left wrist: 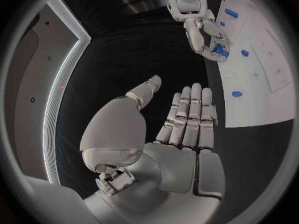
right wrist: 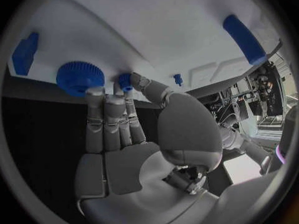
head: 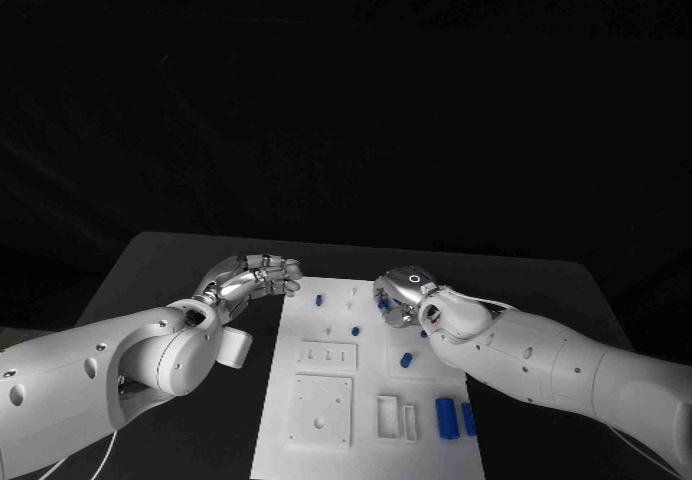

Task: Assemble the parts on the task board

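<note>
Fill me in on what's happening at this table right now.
A two-armed robot is assembling small blue parts on a white task board lying on a black table. The right hand is down over the board's far end, its fingertips at a small blue piece beside a blue toothed gear; whether it has a grip is unclear. The left hand hovers off the board's left edge, fingers straight, holding nothing. More blue parts, including two blue cylinders, lie on the board.

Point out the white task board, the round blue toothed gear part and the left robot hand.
white task board (head: 325, 455), head view, bare near edge.
round blue toothed gear part (right wrist: 79, 77), right wrist view, top face.
left robot hand (left wrist: 181, 134), left wrist view, base of fingers.
</note>
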